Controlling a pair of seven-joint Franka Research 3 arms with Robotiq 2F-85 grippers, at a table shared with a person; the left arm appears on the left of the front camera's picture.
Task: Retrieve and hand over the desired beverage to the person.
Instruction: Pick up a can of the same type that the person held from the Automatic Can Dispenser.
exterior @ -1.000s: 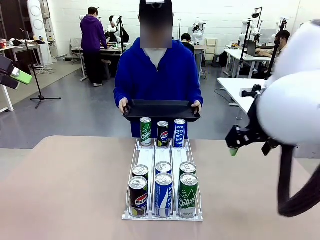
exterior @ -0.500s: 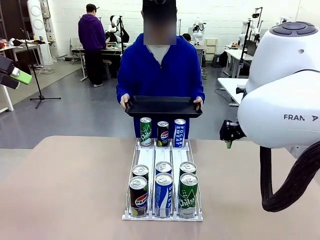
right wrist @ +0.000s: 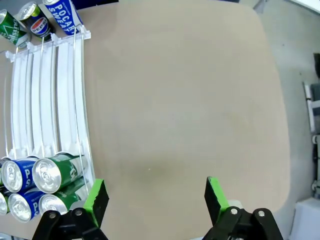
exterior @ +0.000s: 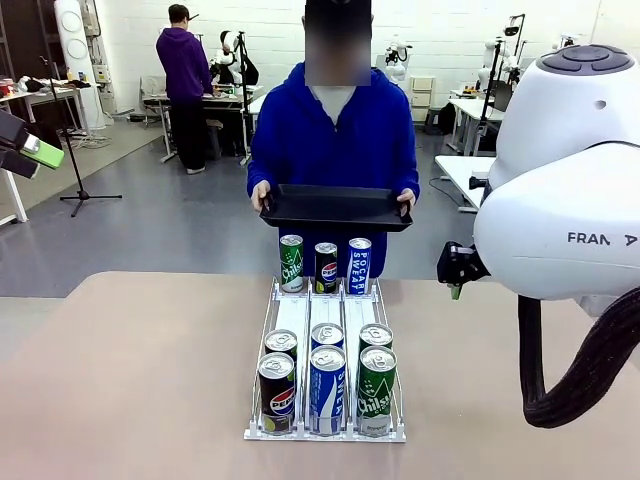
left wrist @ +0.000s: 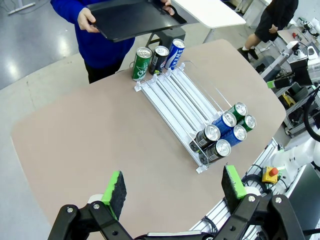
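Note:
The person [exterior: 334,140] in a blue hoodie stands at the table's far side and holds a black tray [exterior: 335,208] in both hands. A white rack [exterior: 325,310] holds the beverage cans: a green can [exterior: 291,263], a black Pepsi can [exterior: 326,267] and a blue Pocari Sweat can [exterior: 359,265] at the far end, and several more cans [exterior: 327,385] at the near end. My left gripper [left wrist: 174,185] hangs open high above the table's near left. My right gripper [right wrist: 156,196] is open over bare table to the right of the rack, beside a near-end green can [right wrist: 52,172].
My right arm's large white body [exterior: 570,200] fills the right side of the front view. The tabletop [exterior: 140,380] is bare on both sides of the rack. A red stop button [left wrist: 270,173] sits past the table's edge. Other people and benches stand far behind.
The person has shifted a little to the right and raised the tray slightly. My right arm swung in the front view a second ago and is still moving slowly. Both grippers stay open.

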